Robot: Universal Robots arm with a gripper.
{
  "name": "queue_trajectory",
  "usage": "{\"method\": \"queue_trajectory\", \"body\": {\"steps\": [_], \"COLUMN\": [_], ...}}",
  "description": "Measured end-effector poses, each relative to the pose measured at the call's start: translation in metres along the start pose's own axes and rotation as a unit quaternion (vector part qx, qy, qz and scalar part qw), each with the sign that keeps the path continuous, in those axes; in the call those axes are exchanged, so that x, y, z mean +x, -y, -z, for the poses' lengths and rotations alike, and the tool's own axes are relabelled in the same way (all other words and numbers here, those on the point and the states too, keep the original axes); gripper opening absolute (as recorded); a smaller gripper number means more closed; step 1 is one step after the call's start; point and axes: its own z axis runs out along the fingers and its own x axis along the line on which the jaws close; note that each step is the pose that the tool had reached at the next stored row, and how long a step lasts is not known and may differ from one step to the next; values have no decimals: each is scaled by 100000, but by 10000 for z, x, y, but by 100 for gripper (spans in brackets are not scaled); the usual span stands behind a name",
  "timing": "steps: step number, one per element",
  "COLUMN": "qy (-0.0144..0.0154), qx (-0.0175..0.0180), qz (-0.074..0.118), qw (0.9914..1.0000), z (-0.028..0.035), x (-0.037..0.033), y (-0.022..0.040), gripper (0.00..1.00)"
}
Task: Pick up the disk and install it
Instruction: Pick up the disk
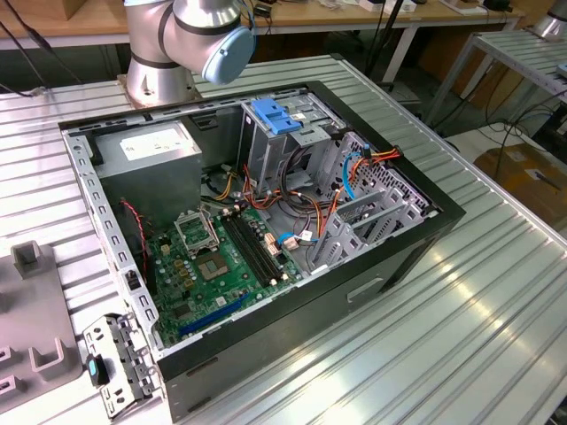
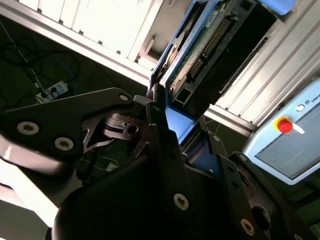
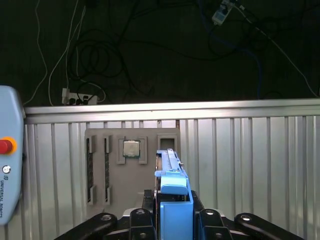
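Case [image 1: 310,305] open-topped, cables [image 1: 285,190] crowd drive cage [image 1: 260,159] — gripper [image 3: 174,216] room above motherboard [image 1: 221,257]

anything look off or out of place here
Nothing spilled or broken. The disk sits clamped in the gripper over the table. One oddity: a metal bracket lies loose outside the open computer case, by its corner at the exterior view's left.

Robotics lab bench set up for computer assembly.
In the exterior view a ribbed aluminium table [image 1: 496,292] carries an open PC case [image 1: 354,292], with a robot arm [image 1: 177,40] bolted at the case's 11 o'clock and wooden benches [image 1: 337,19] at 12. The wrist views show a teach pendant [image 2: 287,145], a power strip [image 3: 80,98] and loose cables [image 3: 100,55] on a dark floor [image 3: 165,65].
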Motion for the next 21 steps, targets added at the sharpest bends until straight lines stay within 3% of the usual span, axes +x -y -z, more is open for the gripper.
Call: {"method": "queue_trajectory", "body": {"steps": [21], "qy": [0], "qx": [0], "qz": [-2], "qw": [100000], "z": [228], "x": [7], "y": [2], "gripper": [36]}}
